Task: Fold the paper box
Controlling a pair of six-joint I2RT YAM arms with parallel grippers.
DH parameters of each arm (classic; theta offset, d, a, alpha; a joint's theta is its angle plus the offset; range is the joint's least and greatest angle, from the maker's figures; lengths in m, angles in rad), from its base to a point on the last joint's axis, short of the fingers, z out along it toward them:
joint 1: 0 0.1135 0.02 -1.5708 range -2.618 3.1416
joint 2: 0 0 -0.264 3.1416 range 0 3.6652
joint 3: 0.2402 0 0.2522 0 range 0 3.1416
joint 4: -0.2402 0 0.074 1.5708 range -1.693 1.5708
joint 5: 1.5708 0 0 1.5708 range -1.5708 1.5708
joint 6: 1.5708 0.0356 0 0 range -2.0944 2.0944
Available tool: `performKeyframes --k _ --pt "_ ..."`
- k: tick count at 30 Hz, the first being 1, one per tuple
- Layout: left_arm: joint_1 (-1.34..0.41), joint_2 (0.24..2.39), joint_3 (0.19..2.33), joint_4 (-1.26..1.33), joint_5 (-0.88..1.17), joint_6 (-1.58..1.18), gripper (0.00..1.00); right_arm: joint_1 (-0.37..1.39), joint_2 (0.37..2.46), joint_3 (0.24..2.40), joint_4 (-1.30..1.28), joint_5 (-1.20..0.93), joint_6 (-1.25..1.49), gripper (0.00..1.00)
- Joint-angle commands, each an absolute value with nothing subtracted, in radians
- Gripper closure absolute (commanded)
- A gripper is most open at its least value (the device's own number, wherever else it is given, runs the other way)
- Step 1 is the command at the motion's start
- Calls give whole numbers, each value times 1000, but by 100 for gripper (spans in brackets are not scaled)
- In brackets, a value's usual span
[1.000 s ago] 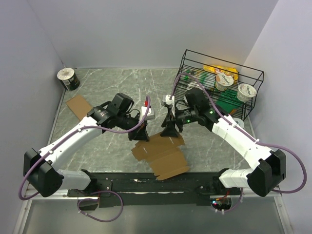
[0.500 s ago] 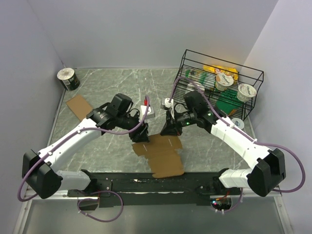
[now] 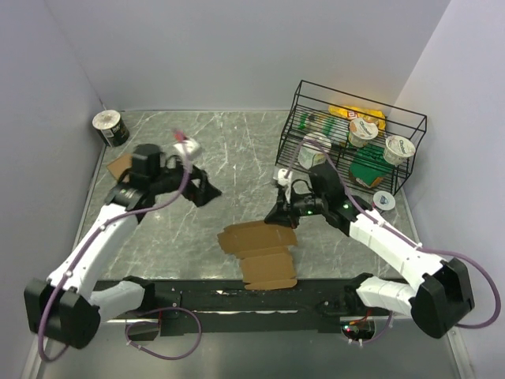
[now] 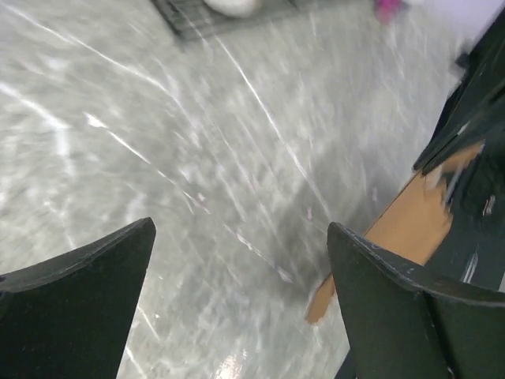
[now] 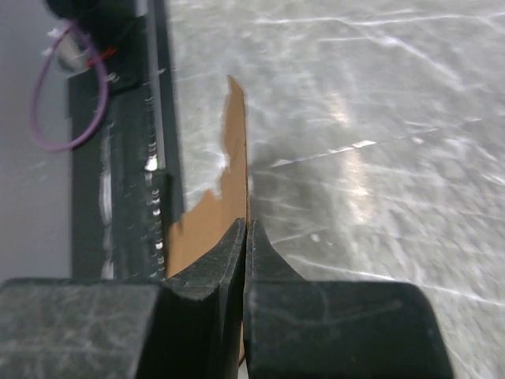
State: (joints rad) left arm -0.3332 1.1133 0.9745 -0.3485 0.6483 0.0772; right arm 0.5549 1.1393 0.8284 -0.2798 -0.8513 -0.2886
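Note:
The paper box [image 3: 260, 251] is a flat, notched brown cardboard sheet lying near the table's front edge. My right gripper [image 3: 278, 213] is at its far right corner, shut on the sheet's edge. In the right wrist view the cardboard [image 5: 215, 221] runs edge-on into the closed right gripper [image 5: 247, 229]. My left gripper [image 3: 208, 189] hangs well to the left of and behind the sheet, open and holding nothing. The left wrist view is blurred: the left gripper [image 4: 241, 233] stands wide over bare table, with a strip of the cardboard [image 4: 410, 225] at the right.
A black wire basket [image 3: 414, 130] with cups and packets stands at the back right, with a white cup [image 3: 316, 150] in front of it. A can [image 3: 110, 128] sits at the back left, near a second brown cardboard piece [image 3: 117, 166]. A black rail [image 3: 205, 292] lines the front edge.
My left gripper has opened and swung back to the left, away from the sheet. My right gripper has shut on the sheet's edge and dropped lower; the sheet lies flatter.

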Motion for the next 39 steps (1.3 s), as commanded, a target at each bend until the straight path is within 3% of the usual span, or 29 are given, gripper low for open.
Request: performKeyframes --k 1,4,6,10,22,28,29,37,39 --pt "-183 1003 858 -9 843 -191 2 453 1046 701 66 -836 -158 100" --pt "-160 1031 799 116 963 -291 1 345 1035 661 179 -934 -97 100" --pt "-160 1072 814 57 997 -241 2 318 1051 676 179 -954 -103 100" --pt "-161 1221 882 -136 965 -103 3 288 1077 666 242 -1002 -57 100" --pt "-239 1370 868 -117 997 -103 12 270 1048 624 342 -1065 -3 100" --pt "-302 1411 888 -169 1028 -49 37 268 1051 624 353 -1077 26 100" --pt "-304 1413 888 -169 1022 -48 47 268 1052 623 353 -1077 26 100" --pt "-344 1387 873 -107 973 -77 68 268 1068 632 315 -1057 9 100" --pt "-354 1373 862 -98 942 -74 79 270 1072 643 284 -1054 -20 100"
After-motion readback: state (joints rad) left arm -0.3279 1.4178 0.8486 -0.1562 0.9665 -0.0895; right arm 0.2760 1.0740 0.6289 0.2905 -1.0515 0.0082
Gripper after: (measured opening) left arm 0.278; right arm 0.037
